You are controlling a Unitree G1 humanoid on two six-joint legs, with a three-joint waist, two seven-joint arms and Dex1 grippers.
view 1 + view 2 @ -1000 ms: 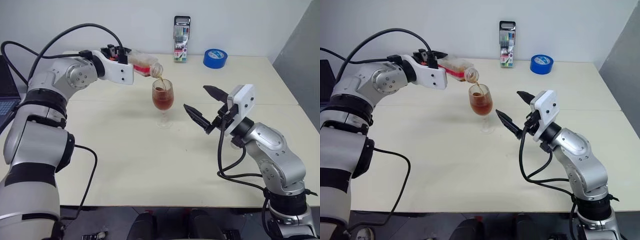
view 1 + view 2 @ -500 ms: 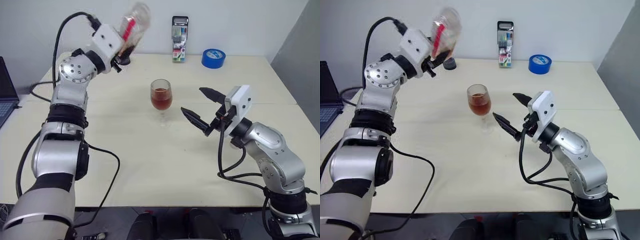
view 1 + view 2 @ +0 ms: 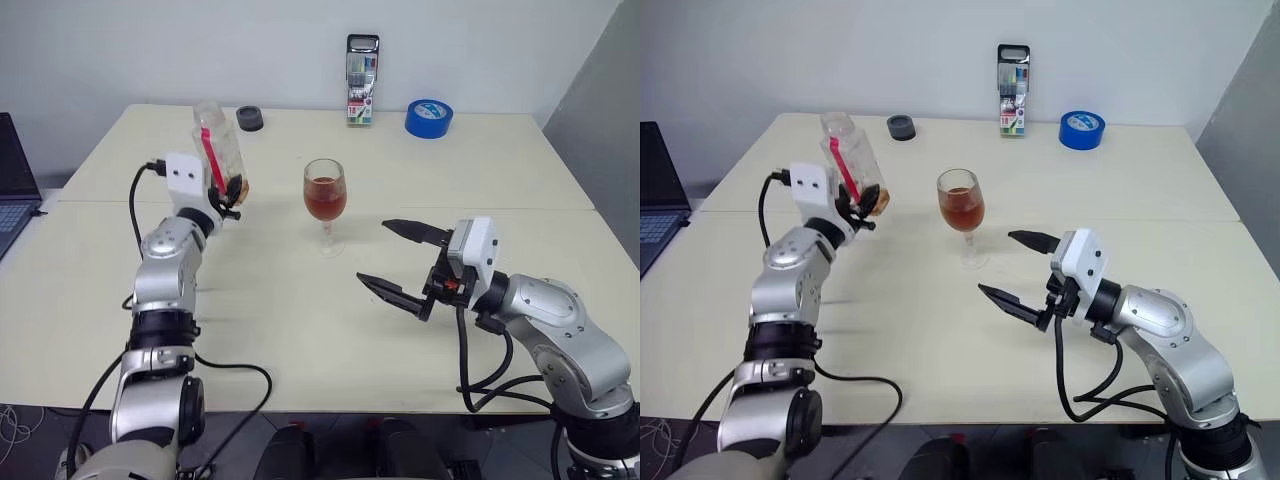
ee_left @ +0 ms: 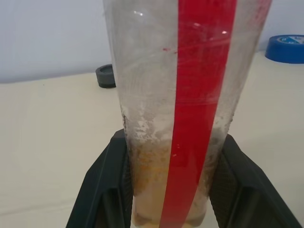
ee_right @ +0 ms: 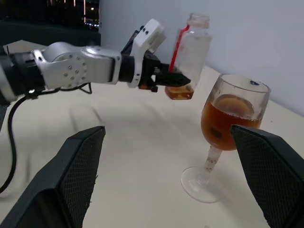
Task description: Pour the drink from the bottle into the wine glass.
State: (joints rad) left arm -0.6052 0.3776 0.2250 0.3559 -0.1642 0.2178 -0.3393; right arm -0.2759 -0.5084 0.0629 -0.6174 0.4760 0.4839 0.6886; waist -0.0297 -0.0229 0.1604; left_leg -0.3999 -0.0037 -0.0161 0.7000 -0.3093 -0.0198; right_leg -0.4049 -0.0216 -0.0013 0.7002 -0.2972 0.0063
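The clear bottle [image 3: 217,148] with its red label strip stands upright above the table, left of the wine glass [image 3: 325,196]. Its mouth is open at the top. My left gripper [image 3: 234,192] is shut on the bottle's base, and both black fingers [image 4: 102,185] press its sides. A little reddish-brown drink [image 4: 152,190] sits in the bottle's bottom. The stemmed glass stands mid-table, its bowl about half full of the drink [image 5: 221,124]. My right gripper [image 3: 372,251] hangs open and empty, to the right of the glass and nearer the table's front edge.
A pack of markers [image 3: 362,80] and a blue tape roll [image 3: 429,117] stand at the table's far edge. A small dark round object [image 3: 250,119] lies behind the bottle. A laptop [image 3: 12,185] sits at the left border.
My left arm swung the bottle away from over the glass, turned it upright and lowered it to the glass's left. The right gripper drew back a little toward the front edge, still open.
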